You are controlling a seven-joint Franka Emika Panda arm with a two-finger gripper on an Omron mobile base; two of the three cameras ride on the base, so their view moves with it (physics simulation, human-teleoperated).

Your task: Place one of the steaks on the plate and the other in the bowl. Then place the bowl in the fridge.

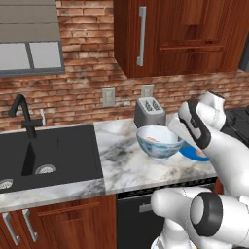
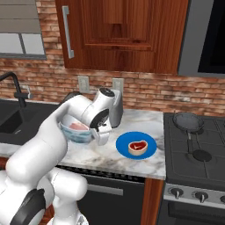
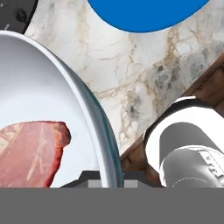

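The bowl (image 1: 156,147) (image 2: 75,135) (image 3: 39,87), white inside and pale blue-grey outside, is over the marble counter with the pale pink steak (image 1: 154,139) (image 2: 78,127) (image 3: 30,153) in it. My gripper (image 1: 176,130) (image 2: 95,132) (image 3: 109,180) is shut on the bowl's right rim, which runs between the fingertips in the hand view. I cannot tell whether the bowl rests on the counter or hangs just above it. Right of it lies the blue plate (image 1: 190,155) (image 2: 150,139) (image 3: 144,13) with the dark red steak (image 2: 137,146) on it. The fridge is out of view.
A toaster (image 1: 148,111) stands against the brick wall behind the bowl. The black sink (image 1: 53,155) with its faucet (image 1: 23,114) is to the left. A stove carrying a black frying pan (image 2: 188,121) is on the right. Wooden cabinets (image 2: 123,30) hang overhead.
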